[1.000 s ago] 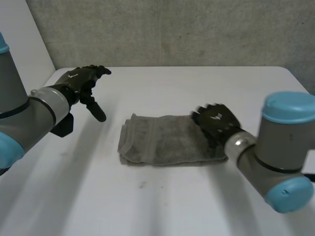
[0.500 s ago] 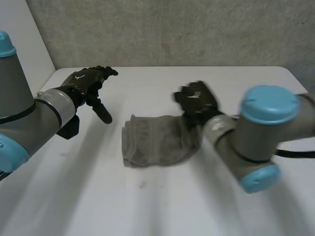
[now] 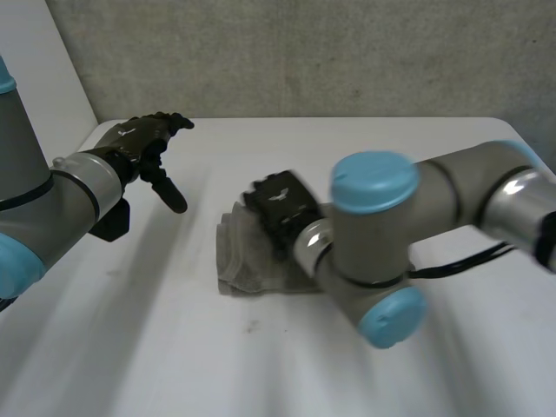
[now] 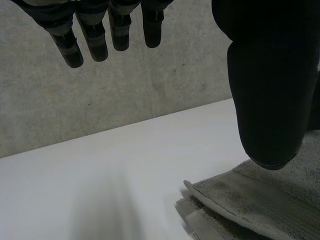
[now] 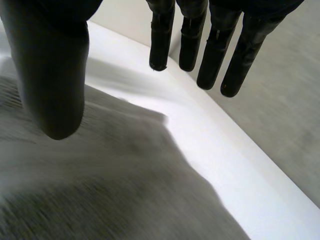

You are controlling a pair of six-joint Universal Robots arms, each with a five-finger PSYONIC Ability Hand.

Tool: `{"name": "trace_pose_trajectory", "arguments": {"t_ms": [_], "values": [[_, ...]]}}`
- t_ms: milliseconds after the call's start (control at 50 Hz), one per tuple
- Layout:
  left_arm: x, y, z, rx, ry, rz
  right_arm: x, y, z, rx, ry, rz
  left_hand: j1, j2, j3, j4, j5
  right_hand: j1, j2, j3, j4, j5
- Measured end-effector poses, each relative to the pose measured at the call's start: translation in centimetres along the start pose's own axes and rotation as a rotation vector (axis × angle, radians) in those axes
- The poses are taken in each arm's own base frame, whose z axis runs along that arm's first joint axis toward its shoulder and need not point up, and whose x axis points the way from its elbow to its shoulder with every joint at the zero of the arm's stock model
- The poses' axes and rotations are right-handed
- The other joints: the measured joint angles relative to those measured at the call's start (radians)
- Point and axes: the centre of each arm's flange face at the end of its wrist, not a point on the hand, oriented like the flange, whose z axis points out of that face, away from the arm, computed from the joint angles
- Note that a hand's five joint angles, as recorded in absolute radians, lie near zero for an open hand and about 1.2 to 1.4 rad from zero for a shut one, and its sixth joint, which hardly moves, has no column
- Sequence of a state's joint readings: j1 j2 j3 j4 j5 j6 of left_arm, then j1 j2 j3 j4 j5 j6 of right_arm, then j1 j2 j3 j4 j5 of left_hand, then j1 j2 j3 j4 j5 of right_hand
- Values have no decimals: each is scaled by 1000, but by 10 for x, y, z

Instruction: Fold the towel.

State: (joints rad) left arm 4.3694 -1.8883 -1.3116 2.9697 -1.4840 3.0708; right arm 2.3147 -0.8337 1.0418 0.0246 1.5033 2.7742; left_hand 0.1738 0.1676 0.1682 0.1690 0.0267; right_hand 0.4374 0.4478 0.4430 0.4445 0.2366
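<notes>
A grey towel (image 3: 239, 261) lies folded in the middle of the white table (image 3: 130, 347). My right hand (image 3: 280, 201) hovers over the towel's left part, with its arm reaching across and hiding the towel's right part. In the right wrist view the fingers (image 5: 210, 45) are straight and the thumb (image 5: 55, 75) stands apart, with the towel (image 5: 125, 190) under the palm and nothing held. My left hand (image 3: 139, 139) hangs open above the table to the left of the towel. In its own view the fingers (image 4: 95, 40) are straight and the towel's layered edge (image 4: 240, 205) lies beneath the thumb (image 4: 270, 100).
A grey wall (image 3: 304, 52) closes off the far side of the table. Bare tabletop lies in front of the towel and to its left under my left hand.
My right hand has swept left across the towel from its right end to over its left part. Less of the towel shows than before. My left hand has hardly moved.
</notes>
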Motion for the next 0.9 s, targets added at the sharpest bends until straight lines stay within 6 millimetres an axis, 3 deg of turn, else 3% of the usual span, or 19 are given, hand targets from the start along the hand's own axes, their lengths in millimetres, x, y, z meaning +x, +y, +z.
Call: {"name": "trace_pose_trajectory", "arguments": {"t_ms": [140,280,440,660,780,900], "values": [[2,1,-1,-2,7,1,58,19,-32,-78,187,135,0,0,0,0,0,4,2,3,0,25],[4,2,-1,-4,10,2,94,65,-68,-146,269,205,0,0,0,0,0,106,68,98,93,137],[5,3,-1,-9,13,3,99,103,-82,-157,233,171,0,0,0,1,0,165,131,155,152,196],[6,5,-1,-13,15,3,95,127,-75,-172,217,90,0,-1,0,1,0,215,182,204,199,242],[6,6,-1,-15,17,3,98,133,-70,-162,243,76,0,-1,0,1,0,790,769,804,807,828],[6,6,-1,-17,17,3,109,129,-63,-106,284,55,0,-1,0,1,0,844,814,888,896,897]]}}
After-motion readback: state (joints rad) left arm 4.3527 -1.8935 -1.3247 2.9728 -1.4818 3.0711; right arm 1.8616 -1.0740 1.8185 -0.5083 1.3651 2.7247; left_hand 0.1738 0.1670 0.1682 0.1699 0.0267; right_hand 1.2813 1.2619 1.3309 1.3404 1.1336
